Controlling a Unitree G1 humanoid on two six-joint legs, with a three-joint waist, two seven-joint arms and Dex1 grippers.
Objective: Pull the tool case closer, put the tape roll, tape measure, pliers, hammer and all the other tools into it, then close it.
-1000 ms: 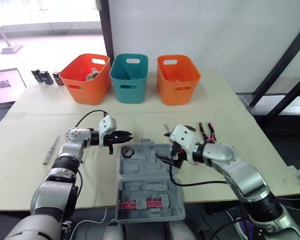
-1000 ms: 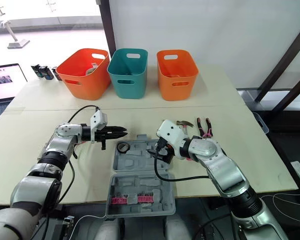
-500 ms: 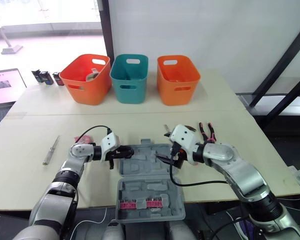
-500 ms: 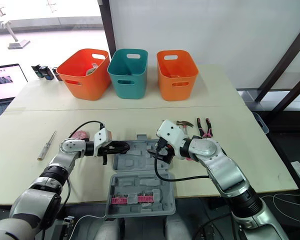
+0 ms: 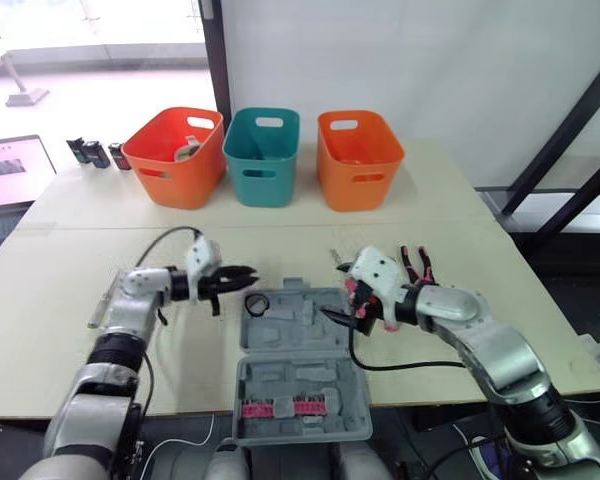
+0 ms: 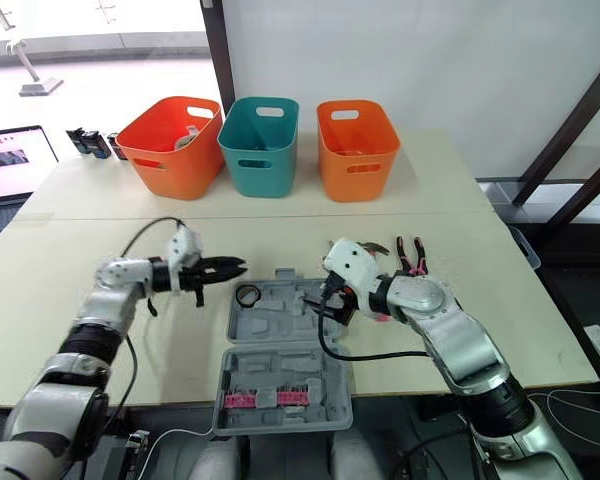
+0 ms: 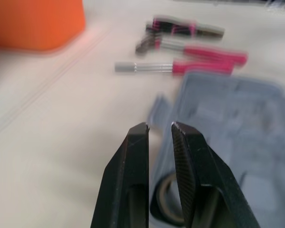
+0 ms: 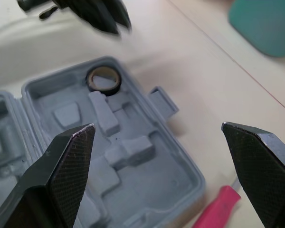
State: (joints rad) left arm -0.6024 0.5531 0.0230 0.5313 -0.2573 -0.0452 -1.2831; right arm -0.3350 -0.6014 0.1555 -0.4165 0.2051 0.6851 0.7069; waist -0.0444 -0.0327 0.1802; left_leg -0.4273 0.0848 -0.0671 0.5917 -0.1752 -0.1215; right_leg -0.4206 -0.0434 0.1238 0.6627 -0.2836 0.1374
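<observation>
The tool case (image 5: 298, 375) is lying open on the near edge of the table (image 5: 40, 340), both grey moulded halves facing up. I am seeing the tape roll (image 5: 257, 304) sitting in the far left corner of the case's far half. In the left wrist view it is half hidden under the fingers.

The left gripper (image 5: 248, 280) is hovering just beyond that corner. Its fingers (image 7: 133, 180) are drawn nearly together with only a slit between them, gripping nothing. The right gripper (image 5: 343, 318) is hanging over the far right edge of the case. I am reading its fingers (image 8: 61, 175) as spread wide and empty in the right wrist view.

The pliers (image 5: 417, 263) are lying on the table right of the case, and the right arm is covering part of them. The hammer (image 6: 375, 247) is showing its head past the right wrist. Two pink-handled tools (image 7: 204, 52) are lying just right of the case, too blurred for me to name. Three bins are standing along the far side: an orange bin (image 5: 175, 157), a teal bin (image 5: 261, 155) and a second orange bin (image 5: 358, 158).
</observation>
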